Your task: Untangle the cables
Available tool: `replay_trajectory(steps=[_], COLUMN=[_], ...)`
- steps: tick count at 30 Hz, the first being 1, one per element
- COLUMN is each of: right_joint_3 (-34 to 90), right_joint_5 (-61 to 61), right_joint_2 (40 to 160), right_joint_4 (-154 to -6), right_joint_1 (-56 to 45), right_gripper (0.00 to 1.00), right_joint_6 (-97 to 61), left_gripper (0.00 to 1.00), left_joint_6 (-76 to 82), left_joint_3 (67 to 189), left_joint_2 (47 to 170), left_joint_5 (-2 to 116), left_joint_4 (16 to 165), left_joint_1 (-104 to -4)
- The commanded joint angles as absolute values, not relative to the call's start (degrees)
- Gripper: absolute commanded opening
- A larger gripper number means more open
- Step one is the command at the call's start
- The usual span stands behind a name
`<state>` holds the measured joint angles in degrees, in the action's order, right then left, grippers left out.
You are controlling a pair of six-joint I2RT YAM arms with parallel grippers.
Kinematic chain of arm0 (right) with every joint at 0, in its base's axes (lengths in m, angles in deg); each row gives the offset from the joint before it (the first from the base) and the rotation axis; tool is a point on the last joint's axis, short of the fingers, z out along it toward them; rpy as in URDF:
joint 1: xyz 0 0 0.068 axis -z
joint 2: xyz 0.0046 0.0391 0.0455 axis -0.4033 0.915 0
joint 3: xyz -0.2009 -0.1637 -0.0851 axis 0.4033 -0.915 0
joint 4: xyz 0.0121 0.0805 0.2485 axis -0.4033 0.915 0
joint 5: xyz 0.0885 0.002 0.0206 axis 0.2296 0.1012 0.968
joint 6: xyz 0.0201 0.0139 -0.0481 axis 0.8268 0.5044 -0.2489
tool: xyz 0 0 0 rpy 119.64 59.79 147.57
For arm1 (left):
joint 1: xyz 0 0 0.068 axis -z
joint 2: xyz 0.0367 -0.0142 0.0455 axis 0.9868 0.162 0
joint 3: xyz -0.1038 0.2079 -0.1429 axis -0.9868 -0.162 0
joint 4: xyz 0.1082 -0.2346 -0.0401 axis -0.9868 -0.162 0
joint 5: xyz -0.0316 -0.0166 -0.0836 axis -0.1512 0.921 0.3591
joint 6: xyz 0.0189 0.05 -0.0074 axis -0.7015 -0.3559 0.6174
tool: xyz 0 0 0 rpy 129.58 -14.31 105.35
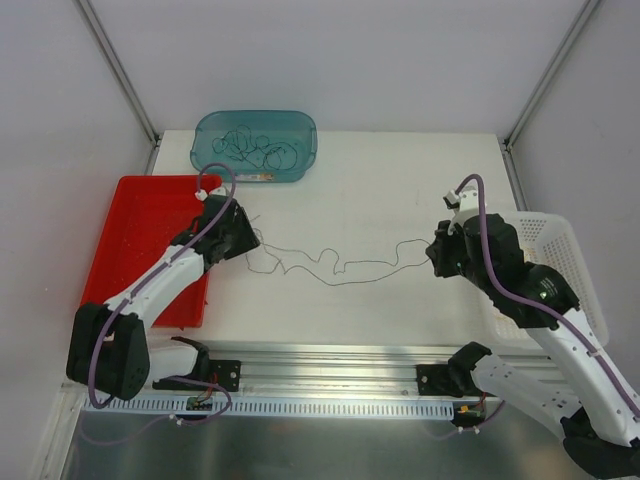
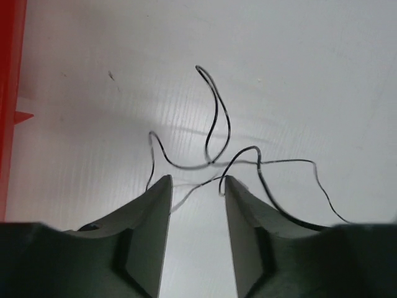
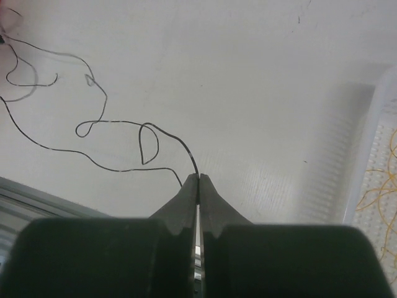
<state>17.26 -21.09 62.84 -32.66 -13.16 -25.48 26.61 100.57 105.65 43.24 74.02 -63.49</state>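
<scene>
One dark cable point(image 3: 133, 170) lies strung across the table point(image 1: 380, 190) in the overhead view, running from about 9 o'clock to 3 o'clock. The rest of the cables point(image 1: 262, 148) sit as a loose tangle in the teal bin point(image 1: 300, 160) at 11 o'clock.

The right gripper point(image 3: 198, 177) is pressed together on the dark cable, and two strands leave its tips toward 9 and 11 o'clock. One of them forms a small closed loop just beside the pinch. The left gripper point(image 2: 196, 179) stands spread with nothing pinched. The cable's curls cross each other just ahead of its fingertips point(image 2: 166, 180), at 12 o'clock in the left wrist view.

Judged step: freeing this single cable and drawing it clear. To do it well:

- Raise your left arm straight up before the right pulls, because a strand runs close to the right-hand finger and could catch on it.
- Hold the right pinch firm, since so thin a wire will likely slip.
- Draw slowly toward 3 o'clock, where the white basket point(image 1: 560, 250) holds yellow cables point(image 3: 381, 186).
- Watch the crossing and the small loop: under tension either may tighten into a kink, so pause if one closes.
</scene>
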Motion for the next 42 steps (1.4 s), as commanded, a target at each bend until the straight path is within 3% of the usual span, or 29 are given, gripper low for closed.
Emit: replay_trajectory(steps=[1,4,5,10,16,29,42], right_joint_3=[19.0,19.7,19.7,20.9,23.3,27.7,23.2], right_joint_5=[-19.0,-17.8,-17.6,-13.3,-10.0,0.9,13.7], right_joint_2=[62.9,63.5,63.5,63.4,64.3,66.4,69.0], right_joint_4=[-37.0,-36.6,-36.5,-36.7,-36.4,-37.8,-46.9], right_joint_1=[-13.0,-12.9,-12.8,-12.9,-13.0,-13.0,-13.0], right_gripper=[0.01,0.01,0.01,0.01,0.01,0.01,0.01], right_joint_6=[-24.5,-24.7,-24.7,-27.1,-28.9,-33.1,-30.7], left_gripper=[0.48,0.64,0.74,0.89,0.91,0.90,0.86], left_joint_6=[26.0,25.4,25.3,23.6,18.6,9.3,11.4], left_joint_3=[98.6,97.6,97.3,95.8,97.1,107.8,123.4], left_joint_2=[101.0,98.3,97.5,91.6,88.1,90.9,105.6], left_joint_5=[45.7,47.3,48.4,54.2,62.9,64.9,69.2], left_joint_4=[73.2,72.7,72.6,72.1,72.5,80.9,86.9], left_joint_1=[-63.6,-63.6,-63.6,-63.6,-61.0,-39.1,-28.0])
